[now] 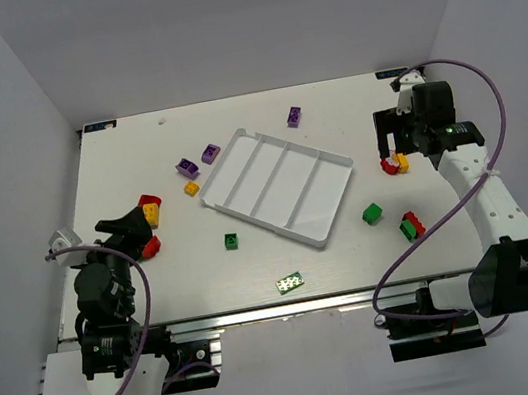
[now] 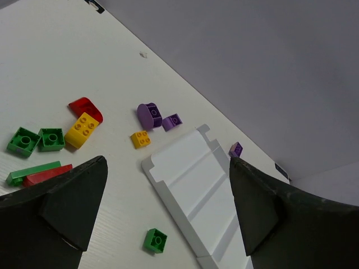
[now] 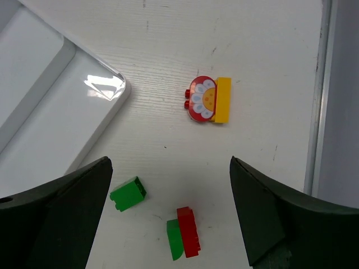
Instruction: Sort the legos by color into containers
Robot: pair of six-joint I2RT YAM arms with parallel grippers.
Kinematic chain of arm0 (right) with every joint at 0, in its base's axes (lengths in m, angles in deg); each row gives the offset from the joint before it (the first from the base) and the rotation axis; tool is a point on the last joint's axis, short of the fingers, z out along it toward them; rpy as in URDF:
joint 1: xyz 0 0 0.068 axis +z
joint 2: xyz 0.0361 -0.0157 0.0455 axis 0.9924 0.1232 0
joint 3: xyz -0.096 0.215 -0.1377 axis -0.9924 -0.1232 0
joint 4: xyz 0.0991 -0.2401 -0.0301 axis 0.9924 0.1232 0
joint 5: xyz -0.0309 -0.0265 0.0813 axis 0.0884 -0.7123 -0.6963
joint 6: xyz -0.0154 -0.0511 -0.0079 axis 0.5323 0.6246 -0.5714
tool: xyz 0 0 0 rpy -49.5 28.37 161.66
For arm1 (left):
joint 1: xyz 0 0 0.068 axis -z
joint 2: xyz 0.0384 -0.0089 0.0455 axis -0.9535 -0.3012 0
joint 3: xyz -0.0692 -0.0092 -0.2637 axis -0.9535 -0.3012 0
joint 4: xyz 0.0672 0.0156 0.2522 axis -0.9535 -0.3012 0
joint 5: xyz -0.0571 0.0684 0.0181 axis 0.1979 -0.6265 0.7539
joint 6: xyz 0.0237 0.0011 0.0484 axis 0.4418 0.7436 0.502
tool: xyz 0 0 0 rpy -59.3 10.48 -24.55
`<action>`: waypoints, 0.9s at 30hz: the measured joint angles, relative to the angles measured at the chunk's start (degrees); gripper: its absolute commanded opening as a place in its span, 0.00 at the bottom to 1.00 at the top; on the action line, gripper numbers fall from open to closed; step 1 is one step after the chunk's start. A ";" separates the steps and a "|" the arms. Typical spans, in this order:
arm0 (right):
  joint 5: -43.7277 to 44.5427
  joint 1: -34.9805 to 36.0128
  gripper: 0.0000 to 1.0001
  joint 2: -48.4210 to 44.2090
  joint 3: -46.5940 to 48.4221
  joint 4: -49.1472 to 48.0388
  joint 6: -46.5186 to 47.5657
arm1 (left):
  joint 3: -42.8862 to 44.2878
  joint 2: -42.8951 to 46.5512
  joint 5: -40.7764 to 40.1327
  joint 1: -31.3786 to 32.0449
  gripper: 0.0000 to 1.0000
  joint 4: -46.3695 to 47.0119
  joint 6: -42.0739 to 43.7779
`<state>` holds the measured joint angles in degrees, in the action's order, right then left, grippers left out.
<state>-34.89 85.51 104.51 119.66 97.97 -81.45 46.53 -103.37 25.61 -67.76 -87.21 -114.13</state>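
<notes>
Check the right gripper [image 3: 170, 168] first: its 2 dark fingers [image 3: 67, 213] stand wide apart with nothing between them, and a red flower-printed brick [image 3: 201, 100] touching a yellow bar [image 3: 223, 100] lies just ahead of them. The left gripper [image 2: 167, 168] is likewise spread and carries nothing, and it faces the near-left end of the tray [image 1: 278, 187]. Judge the step as the opening approach. In the top view, none of the tray's 4 compartments holds a brick, and the legos [image 1: 232, 241] lie scattered around it on the table [image 1: 330, 105]. Purple pieces [image 1: 211, 153] sit beside the tray's far-left end, a red and yellow cluster [image 1: 151, 210] lies near the left gripper, and a green brick [image 1: 373, 212] lies off the tray's right corner. The next move calls for you to choose 1 brick, centre the fingers over it, lower, and close across its flat sides rather than its studs. Expect hard, glossy moulded plastic with blocky bodies and round studs, plus 1 domed red piece [image 2: 85, 107]. The tray is smooth white plastic with thin dividers, a raised rim and rounded corners. The table is pale with a faint wood grain.
</notes>
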 measured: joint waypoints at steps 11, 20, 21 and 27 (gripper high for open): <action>-33.33 2.93 0.89 -9.42 -5.75 2.19 26.97 | 0.24 -2.84 4.24 0.00 0.98 -3.87 -0.76; -51.01 9.40 0.62 -11.19 -13.46 6.60 47.17 | 0.37 -10.14 10.27 -0.04 0.94 -4.11 -2.01; -51.21 10.45 0.59 -10.80 -14.19 6.75 47.82 | 0.35 -10.45 11.23 -0.04 0.91 -4.09 -2.34; -49.40 16.00 0.11 -7.72 -15.65 5.51 44.52 | -0.33 -9.25 16.59 -0.04 0.79 -3.82 -4.68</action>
<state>-84.29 101.51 96.79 104.01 103.48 -36.93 46.20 -112.61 42.20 -67.80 -91.04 -118.81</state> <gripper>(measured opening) 0.164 0.834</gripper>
